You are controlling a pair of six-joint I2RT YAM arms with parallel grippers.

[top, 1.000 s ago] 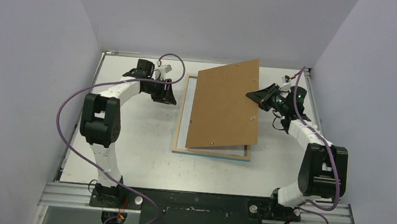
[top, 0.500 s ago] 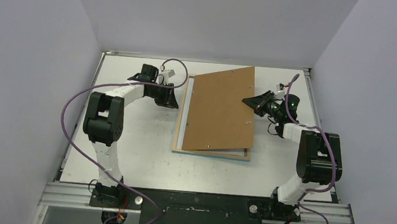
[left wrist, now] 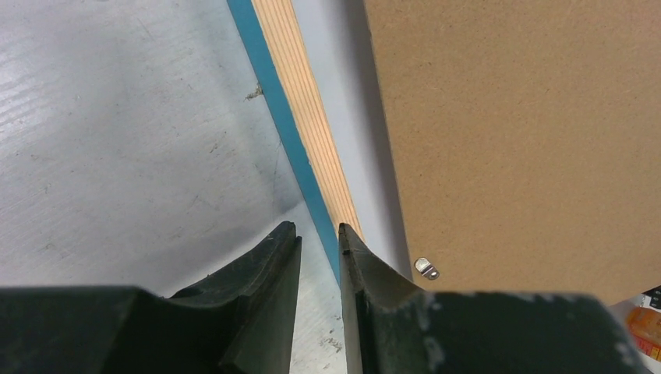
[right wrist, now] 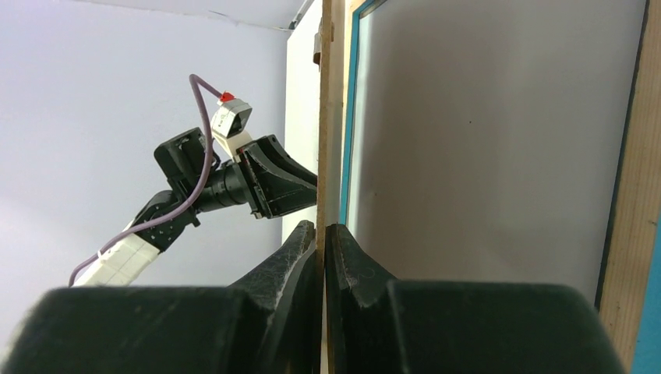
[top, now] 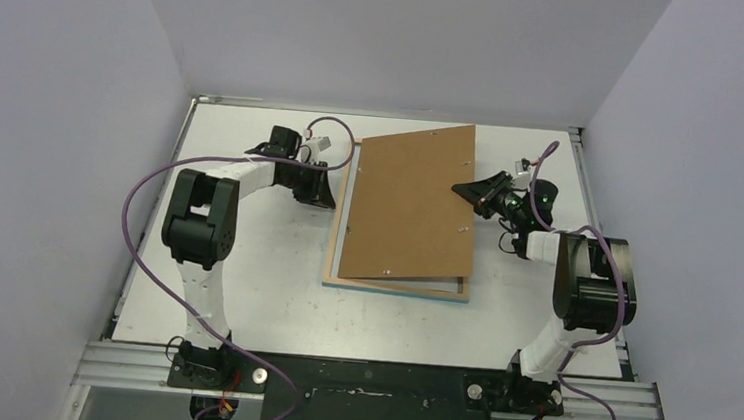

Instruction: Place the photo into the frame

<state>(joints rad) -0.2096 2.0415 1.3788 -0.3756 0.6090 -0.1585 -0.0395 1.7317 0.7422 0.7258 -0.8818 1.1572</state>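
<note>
The frame (top: 397, 286) lies face down on the table, its wooden reverse (left wrist: 304, 101) and blue edge up. My right gripper (top: 462, 190) is shut on the right edge of the brown backing board (top: 411, 203) and holds it tilted over the frame. The pinch shows in the right wrist view (right wrist: 322, 227), with the board edge-on (right wrist: 325, 117). My left gripper (top: 324, 198) sits low at the frame's left edge, its jaws a narrow gap apart (left wrist: 319, 234) with nothing between them. No balloon print shows. A pale grey surface (right wrist: 483, 156) fills the frame opening.
A small metal clip (left wrist: 425, 268) sits on the board near its corner. White table (top: 242, 280) lies to the left and in front of the frame. Grey walls close in on three sides. The left arm's purple cable (top: 138, 202) loops over the table's left part.
The backing board has come down and shifted left, flatter over the frame. My left gripper has come down beside the frame's left edge. The right arm has lowered a little.
</note>
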